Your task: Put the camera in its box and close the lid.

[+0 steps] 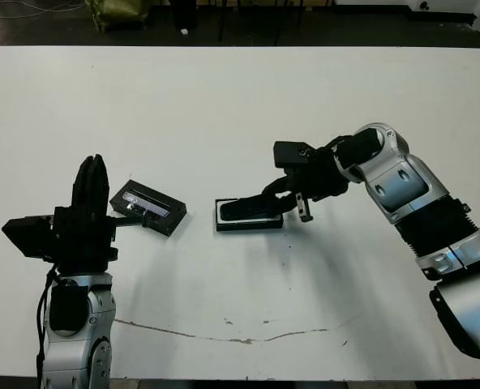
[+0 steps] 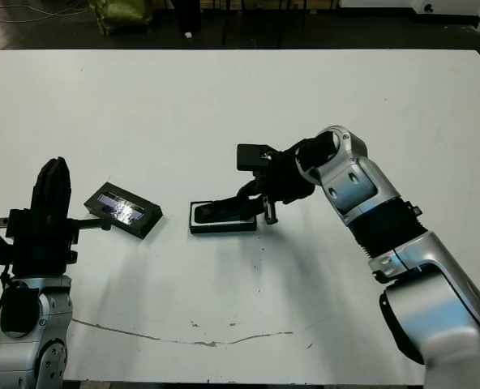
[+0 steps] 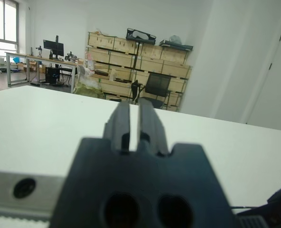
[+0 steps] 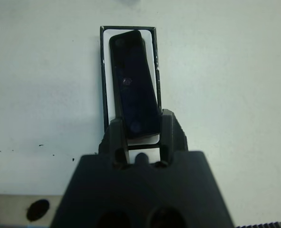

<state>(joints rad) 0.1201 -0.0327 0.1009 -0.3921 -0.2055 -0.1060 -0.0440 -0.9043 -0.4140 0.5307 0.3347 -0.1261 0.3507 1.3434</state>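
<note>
Basically no readable writing anywhere. L gripper is pointing up off the table w/ fingers pressed together, holding nothing. Lid is lying just beside it, strip up. Box is sitting mid-table, well apart from lid. R gripper, arm reaching leftward, is pinching the camera, which is lying tilted over the box.

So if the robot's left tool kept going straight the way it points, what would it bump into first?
Probably nothing soon. The left tool points up and away over bare table; the lid lies off to its side, though depth is hard to judge.
</note>
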